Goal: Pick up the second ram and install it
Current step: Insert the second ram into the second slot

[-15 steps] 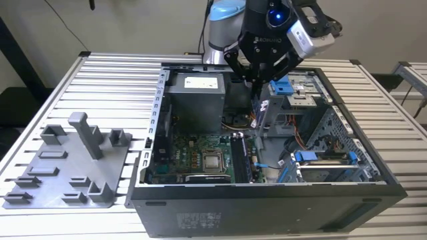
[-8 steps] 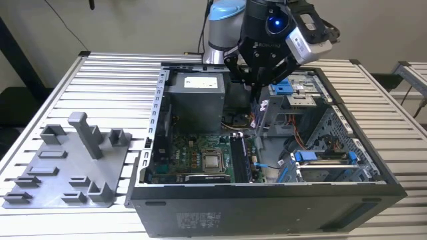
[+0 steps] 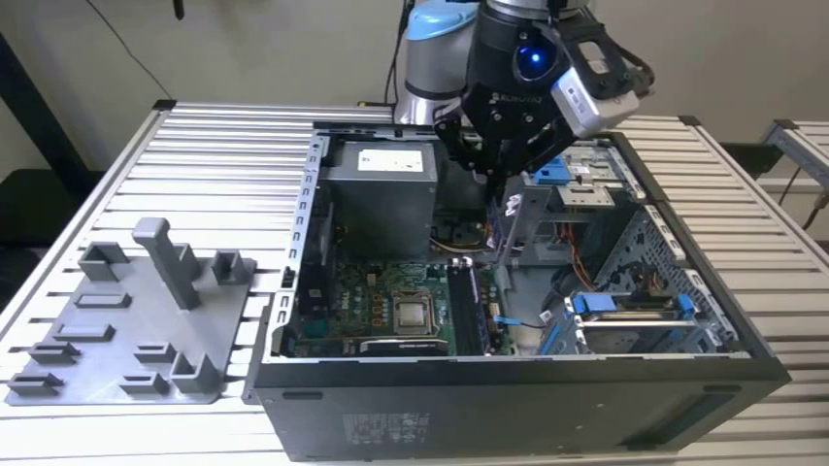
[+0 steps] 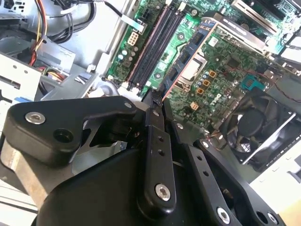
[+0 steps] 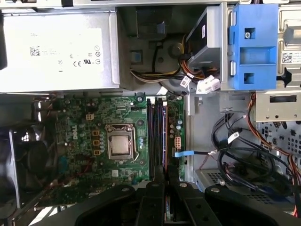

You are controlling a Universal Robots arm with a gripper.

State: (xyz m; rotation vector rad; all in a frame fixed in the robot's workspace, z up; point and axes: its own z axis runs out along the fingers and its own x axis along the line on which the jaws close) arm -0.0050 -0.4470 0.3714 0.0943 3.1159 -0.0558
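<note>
Arm [image 3: 434, 49] points straight down into the open case [image 3: 518, 408], so your gripper [image 3: 499, 180] hangs above the memory slots [image 5: 157, 132], fingers [image 4: 156, 136] pinched tight on the second ram [image 4: 155, 95], thin and edge-on, right over those slots.

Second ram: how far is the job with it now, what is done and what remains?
Done: the second ram is picked up, clamped at one end between the fingers. In hand: it hangs inside the open computer case, above the motherboard's memory slots, and looks apart from them. Left: it is not yet seated in a slot.
</note>
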